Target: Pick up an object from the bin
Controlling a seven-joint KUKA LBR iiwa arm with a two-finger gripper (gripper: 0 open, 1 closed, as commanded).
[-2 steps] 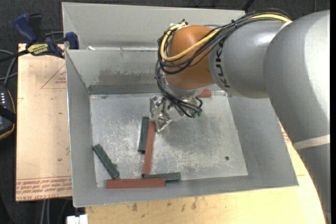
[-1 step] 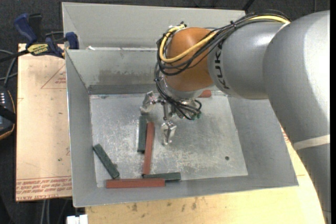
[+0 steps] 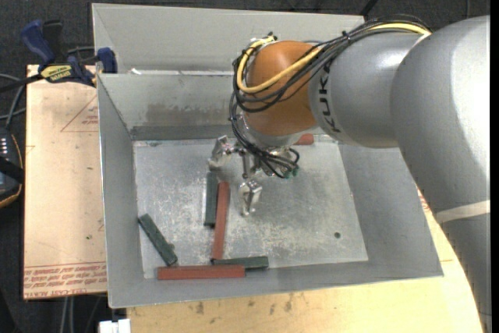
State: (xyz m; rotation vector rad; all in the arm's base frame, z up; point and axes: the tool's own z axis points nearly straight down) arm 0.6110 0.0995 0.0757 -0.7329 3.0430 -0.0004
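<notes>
1. Camera view looked down into the grey metal bin [image 3: 117,168], where the gripper [image 3: 249,199] hung low over the middle of the floor, the arm reaching in from the right.
2. The claw was open; its fingers could be seen below the wrist, standing well apart. Nothing could be seen in its grasp.
3. Nearest to it lay a red-brown stick [image 3: 221,222], just to its left and running towards the front wall. A dark grey-green stick [image 3: 210,203] lay touching that stick's far side.
4. Further off were a dark bar [image 3: 157,239] aslant in the front left corner, a long red bar [image 3: 199,272] along the front wall, and a short dark bar [image 3: 251,263] at its right end.
5. The step in hand looked like the approach: the gripper was down near the floor but beside the sticks, not over one.
6. If the red-brown stick was the target, the next move probably called for a small shift left to straddle its narrow width. Its dark neighbour left little room on that side, so both might be caught together.
</notes>
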